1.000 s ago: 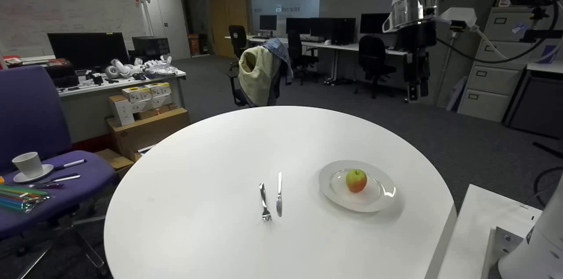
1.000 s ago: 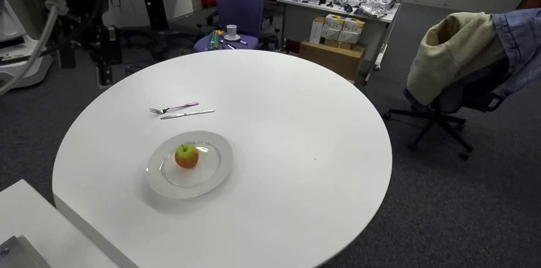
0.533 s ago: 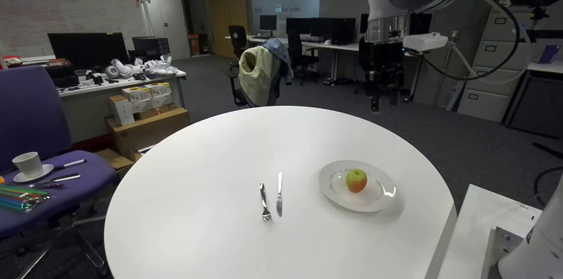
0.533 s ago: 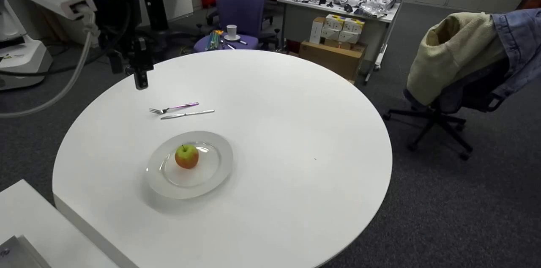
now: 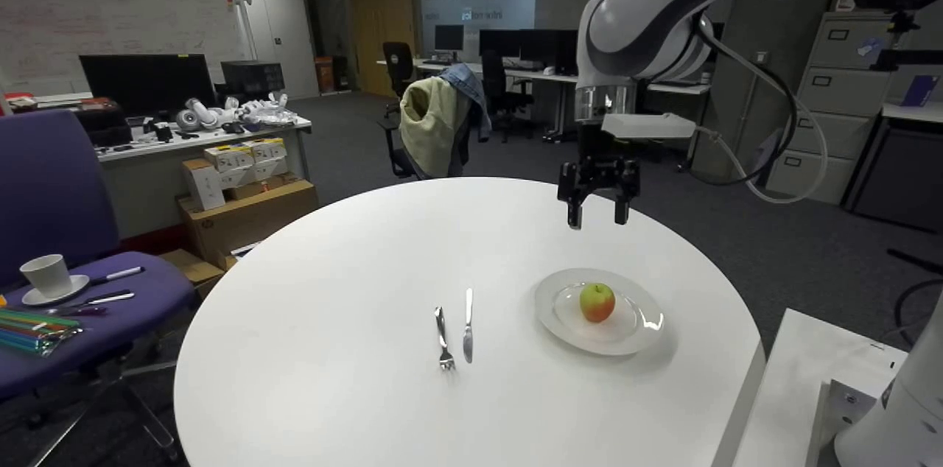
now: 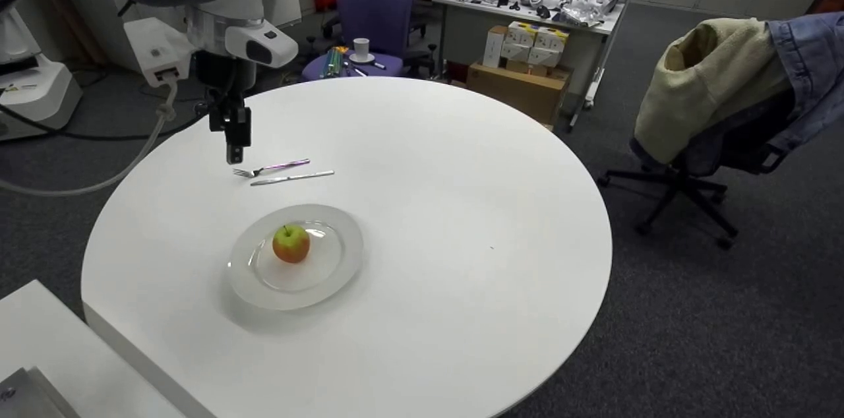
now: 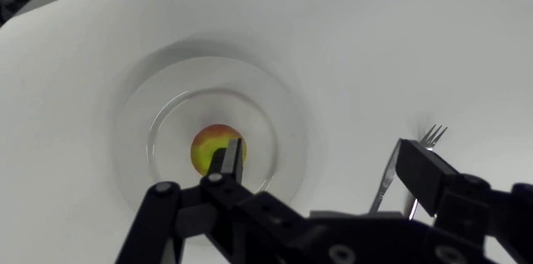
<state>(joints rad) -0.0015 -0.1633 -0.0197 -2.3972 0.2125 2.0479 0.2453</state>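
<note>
Spread and empty, a pincer hangs near the plate bearing an apple, likely firm but slick, best held around its middle.

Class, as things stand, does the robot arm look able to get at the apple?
Probably yes. The gripper hangs open and empty above the table, and the apple sits on the plate with nothing covering it. The gripper would likely need to shift and lower first.

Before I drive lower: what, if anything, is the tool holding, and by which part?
Nothing: the tool hangs open and empty above the table; the apple sits on the plate.
</note>
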